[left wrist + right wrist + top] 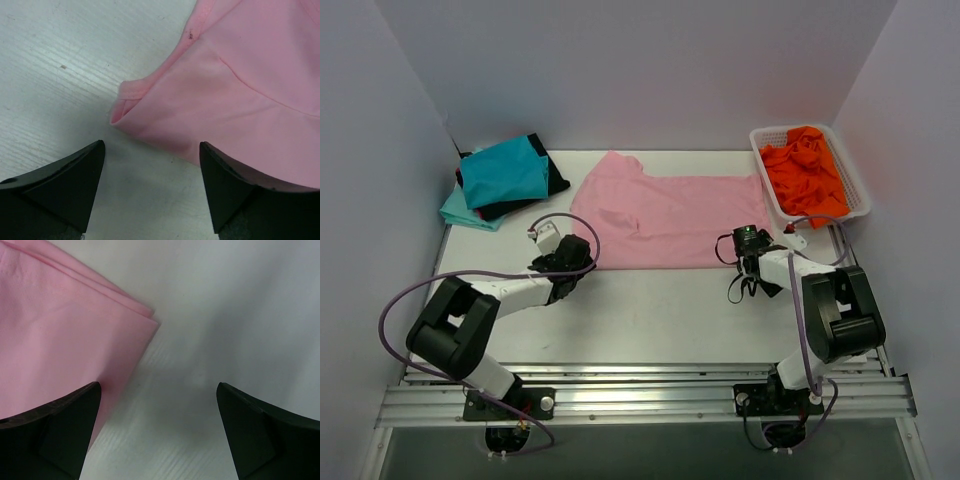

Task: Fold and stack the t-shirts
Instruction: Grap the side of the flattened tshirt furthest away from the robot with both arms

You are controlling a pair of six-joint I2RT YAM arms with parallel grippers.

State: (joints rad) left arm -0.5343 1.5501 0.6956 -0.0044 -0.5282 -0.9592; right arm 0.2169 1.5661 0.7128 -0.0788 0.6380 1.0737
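A light pink t-shirt (665, 215) lies flat across the middle of the table. My left gripper (576, 250) hovers at its near left corner, open and empty; the left wrist view shows a sleeve hem of the pink shirt (250, 75) just ahead of the gripper (152, 145). My right gripper (751, 241) sits at the shirt's near right corner, also open and empty. In the right wrist view the layered pink corner (60, 330) lies by the left finger (60, 435) of the gripper (159, 385). Teal, black and pale aqua shirts (505, 178) are piled at the far left.
A white lattice basket (860, 190) at the far right holds a crumpled orange shirt (807, 170). Bare white table (660, 310) stretches between the pink shirt and the arm bases. Walls close in the left, right and back sides.
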